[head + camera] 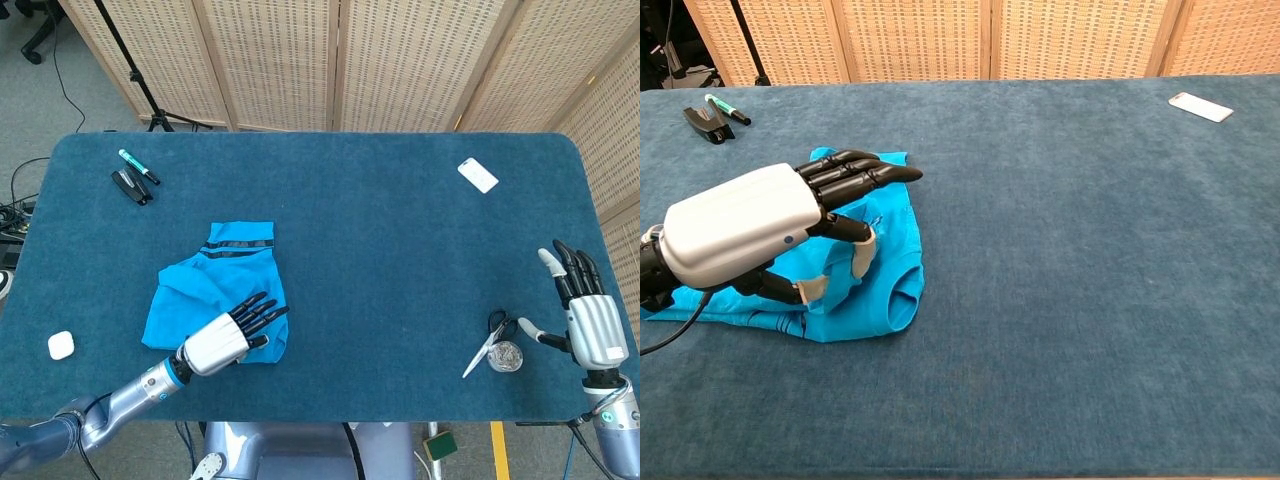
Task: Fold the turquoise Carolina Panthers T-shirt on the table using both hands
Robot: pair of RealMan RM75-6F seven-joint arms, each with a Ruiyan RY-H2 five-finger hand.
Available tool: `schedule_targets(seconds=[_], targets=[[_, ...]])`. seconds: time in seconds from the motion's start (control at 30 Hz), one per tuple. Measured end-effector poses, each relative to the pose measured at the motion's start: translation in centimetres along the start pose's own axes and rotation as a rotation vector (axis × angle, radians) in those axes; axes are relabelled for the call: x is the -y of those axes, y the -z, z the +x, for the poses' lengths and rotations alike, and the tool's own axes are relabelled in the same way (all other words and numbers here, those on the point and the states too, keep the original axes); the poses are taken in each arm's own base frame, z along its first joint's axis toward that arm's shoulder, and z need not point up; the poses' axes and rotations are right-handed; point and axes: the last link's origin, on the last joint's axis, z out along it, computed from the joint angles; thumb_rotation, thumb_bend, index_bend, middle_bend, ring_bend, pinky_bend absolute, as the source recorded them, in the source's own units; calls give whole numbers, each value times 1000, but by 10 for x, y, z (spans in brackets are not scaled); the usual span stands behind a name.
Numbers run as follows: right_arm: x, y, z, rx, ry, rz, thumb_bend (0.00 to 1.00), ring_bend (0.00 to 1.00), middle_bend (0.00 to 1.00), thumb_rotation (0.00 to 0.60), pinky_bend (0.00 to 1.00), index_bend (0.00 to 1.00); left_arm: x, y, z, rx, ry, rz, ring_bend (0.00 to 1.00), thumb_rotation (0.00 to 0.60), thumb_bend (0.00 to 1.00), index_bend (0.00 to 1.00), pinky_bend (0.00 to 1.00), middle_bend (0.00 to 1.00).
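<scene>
In the head view, the turquoise T-shirt [215, 290] lies bunched in the lower left of the frame on the blue bench [400, 250]. The left hand [228, 338] sits over its lower edge, fingers stretched out flat, grasping nothing. At the lower right, the right hand [588, 315] rests with fingers spread and released, beside scissors [487, 342].

In the chest view, the left hand [770, 225] covers the T-shirt [885, 260] at the left, dark fingers [865, 175] extended; a white phone [1201, 106] lies upper right.
</scene>
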Motion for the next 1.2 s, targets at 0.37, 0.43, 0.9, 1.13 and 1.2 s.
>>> schedule_targets(seconds=[0.37,0.43,0.9,1.13,1.2], targets=[[1,-1,-1,5,0,4,0,0,0,600,0,0,15,7,42,-95,98,107,0,600,0,0,0,0],[1,-1,-1,8,2,5,0,0,0,600,0,0,23,5,54,-111,105,150,0,600,0,0,0,0],[-4,-6,-3,12,12,-21,0,0,0,600,0,0,71,-46,72,85,114,432,0,600,168,237,0,0],[-9,-9,-6,22,15,-43,0,0,0,600,0,0,79,-70,57,193,134,518,0,600,241,340,0,0],[-10,-10,-6,23,16,-48,0,0,0,600,0,0,80,-74,54,203,145,530,0,600,277,362,0,0]])
